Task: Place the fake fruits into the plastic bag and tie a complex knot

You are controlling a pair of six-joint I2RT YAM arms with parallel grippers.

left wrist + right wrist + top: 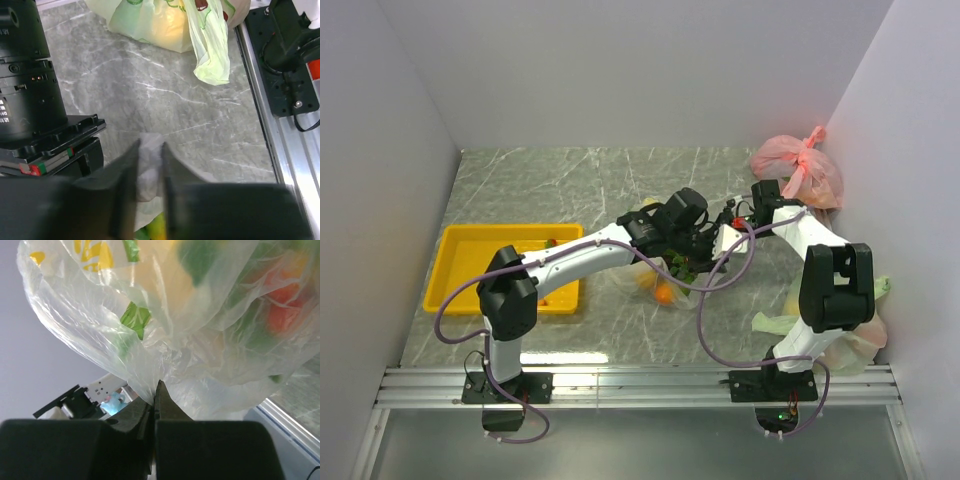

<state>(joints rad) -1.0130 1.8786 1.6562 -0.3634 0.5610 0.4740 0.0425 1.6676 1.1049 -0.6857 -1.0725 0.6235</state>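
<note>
At 3 o'clock of yellow tray (470, 262): fake fruits (663, 293) in plastic bag (210, 355); left end effector (150, 165), right end effector (154, 396) pinch its film; knot pending.

Bright even light, soft shadows; plastic bag (75, 325) close-up blurred.

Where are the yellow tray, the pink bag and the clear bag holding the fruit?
yellow tray (463, 262), top view, bare floor near its left side.
pink bag (788, 162), top view, bulging body beside its knot.
plastic bag (170, 335), right wrist view, wrinkled film around its middle.
</note>
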